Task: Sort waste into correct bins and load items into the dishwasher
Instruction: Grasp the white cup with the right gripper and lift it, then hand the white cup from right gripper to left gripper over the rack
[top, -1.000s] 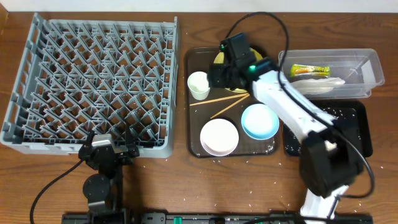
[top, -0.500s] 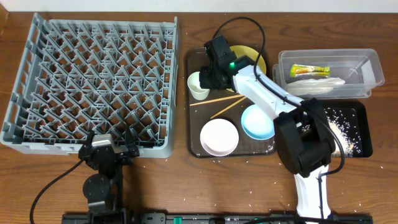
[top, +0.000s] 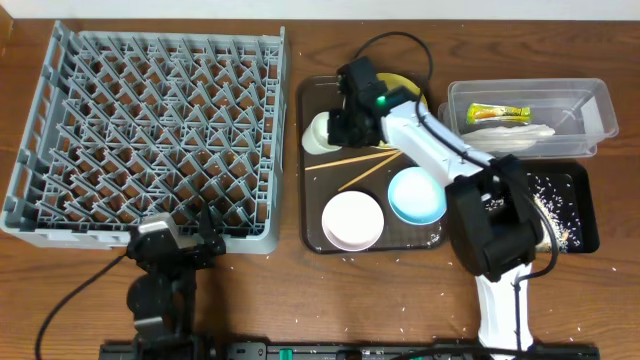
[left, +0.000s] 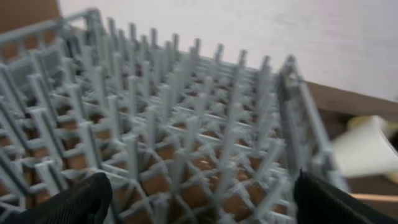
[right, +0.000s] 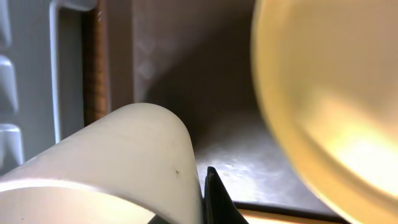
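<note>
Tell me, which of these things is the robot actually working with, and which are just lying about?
Job: dish rack, white cup, yellow plate, chopsticks, white bowl, light blue bowl, clear tub, wrapper, napkin, black tray, rice.
Just lying about: brown serving tray, black cable.

I've little room around the white cup (top: 312, 136): yellow plate (top: 405, 82) close right, dish rack (top: 150, 130) wall near left, chopsticks (top: 350, 159) on my side. Above the rack's pegs lies open.
</note>
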